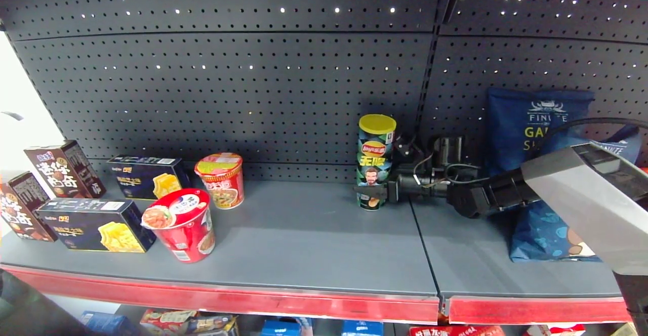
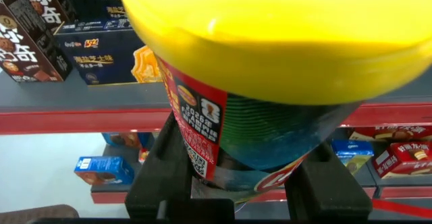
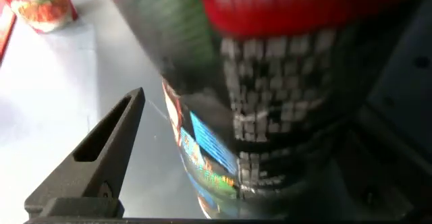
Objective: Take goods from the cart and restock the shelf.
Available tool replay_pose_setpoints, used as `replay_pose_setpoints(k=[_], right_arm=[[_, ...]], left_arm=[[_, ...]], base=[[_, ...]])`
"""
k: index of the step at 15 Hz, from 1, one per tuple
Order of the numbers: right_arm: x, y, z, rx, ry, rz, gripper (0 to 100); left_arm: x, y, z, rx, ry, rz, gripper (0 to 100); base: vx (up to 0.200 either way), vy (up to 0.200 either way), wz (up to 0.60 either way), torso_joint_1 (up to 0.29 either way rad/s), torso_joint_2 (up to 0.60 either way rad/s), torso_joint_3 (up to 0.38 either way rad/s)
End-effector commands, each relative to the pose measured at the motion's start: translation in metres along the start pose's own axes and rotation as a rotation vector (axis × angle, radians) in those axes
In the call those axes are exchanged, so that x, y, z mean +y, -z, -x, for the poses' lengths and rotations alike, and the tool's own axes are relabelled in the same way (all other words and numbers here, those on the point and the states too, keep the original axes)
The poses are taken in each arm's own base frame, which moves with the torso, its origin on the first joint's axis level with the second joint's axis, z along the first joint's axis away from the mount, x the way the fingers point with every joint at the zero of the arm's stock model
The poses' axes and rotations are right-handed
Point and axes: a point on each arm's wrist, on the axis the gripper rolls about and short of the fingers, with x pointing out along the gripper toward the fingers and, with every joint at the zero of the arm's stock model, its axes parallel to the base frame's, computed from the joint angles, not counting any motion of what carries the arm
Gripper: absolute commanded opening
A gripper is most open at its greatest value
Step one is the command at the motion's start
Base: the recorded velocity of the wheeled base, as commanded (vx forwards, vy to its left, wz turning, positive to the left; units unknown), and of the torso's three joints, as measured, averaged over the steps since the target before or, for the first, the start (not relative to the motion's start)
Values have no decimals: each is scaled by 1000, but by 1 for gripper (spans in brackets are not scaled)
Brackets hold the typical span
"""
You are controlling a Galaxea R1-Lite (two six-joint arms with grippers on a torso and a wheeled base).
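Shelf unit: a grey metal shelf deck (image 1: 304, 245) with a red front strip (image 1: 228, 295) and a dark perforated back panel (image 1: 228, 98).

Item 1: a tall cylindrical chip can (image 1: 376, 160) with a flat yellow plastic lid. Its wrap is green and dark blue, with a red-and-yellow logo near the top and a printed face lower down. It stands upright near the back of the deck, just left of the seam between the two deck sections.

The right gripper (image 1: 373, 193) is level with the lower part of this can, one jaw on each side. In the right wrist view the can (image 3: 270, 116) is close and blurred. The visible black finger (image 3: 101, 150) stands slightly apart from the can wall, with a strip of deck showing between them, so the claw is spread and not clamped.

Item 2: a second can (image 2: 283, 129) of the same type, with a yellow lid, a green-blue body and a red label panel carrying a printed code. The left gripper (image 2: 243, 190) clamps it between two black fingers (image 2: 162, 177), out in front of the red strip.

Other stock on the deck:
- a red noodle cup (image 1: 182, 224), tilted
- an upright noodle cup (image 1: 221, 179) behind it
- dark blue boxes (image 1: 96, 224)
- brown cartons (image 1: 65, 169)
- blue bags (image 1: 536, 123) behind the right arm
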Motion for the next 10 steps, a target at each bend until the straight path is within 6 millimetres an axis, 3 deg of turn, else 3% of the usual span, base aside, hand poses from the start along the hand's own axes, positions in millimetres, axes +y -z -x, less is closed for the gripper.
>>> replay_pose_setpoints(k=[1,6,7,10], right_arm=[[2,5,-7,1,-11,-10,100],[2,2,-7,-26,-15,15,100],[2,3,-7,-28,-17,19,0],[3,0,-6,-30,-9,19,0]], left_arm=[[0,1,1,-6,-1,-1,0],[0,2,1,-4,-1,-1,0],[0,2,1,-4,-3,0,0],[0,2,4,-18,-3,-2,0]], base=[[0,0,0,0,0,0],[0,0,0,0,0,0],[0,0,0,0,0,0],[0,0,0,0,0,0]])
